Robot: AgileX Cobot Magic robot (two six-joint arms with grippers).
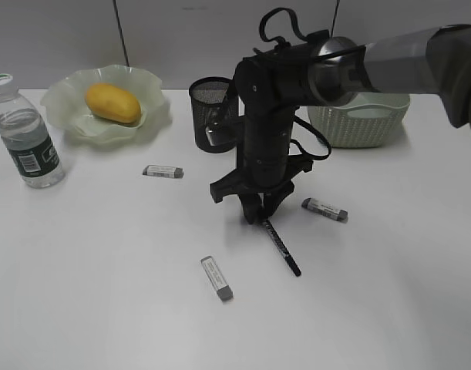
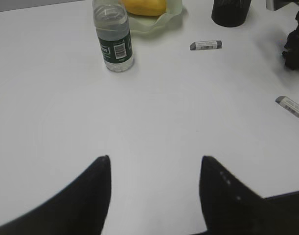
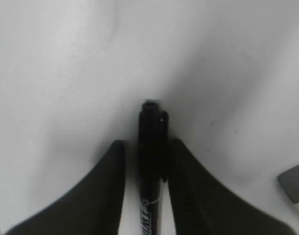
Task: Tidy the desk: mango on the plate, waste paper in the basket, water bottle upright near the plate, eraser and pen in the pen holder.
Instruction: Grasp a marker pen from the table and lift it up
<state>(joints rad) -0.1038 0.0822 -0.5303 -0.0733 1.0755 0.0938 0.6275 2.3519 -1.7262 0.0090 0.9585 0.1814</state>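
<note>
A black pen [image 1: 282, 248] lies on the white desk [image 1: 104, 293]. My right gripper [image 1: 264, 212] points straight down over its far end. In the right wrist view the pen [image 3: 150, 127] lies between the fingers of the right gripper [image 3: 148, 143]; one finger touches it and a thin gap shows at the other. The mango [image 1: 112, 102] lies on the plate [image 1: 154, 81], and the water bottle [image 1: 23, 135] stands upright beside it. Three erasers [image 1: 163, 171] [image 1: 217, 277] [image 1: 324, 209] lie loose. The pen holder [image 1: 213, 108] stands behind the arm. No waste paper is in view. My left gripper [image 2: 155, 157] hangs open over bare desk.
The basket [image 1: 358, 119] stands at the back right, partly behind the right arm. The left wrist view shows the bottle [image 2: 115, 36], one eraser [image 2: 206, 45] and another eraser [image 2: 291, 107] at the right edge. An eraser [image 3: 296, 183] lies close to the right gripper.
</note>
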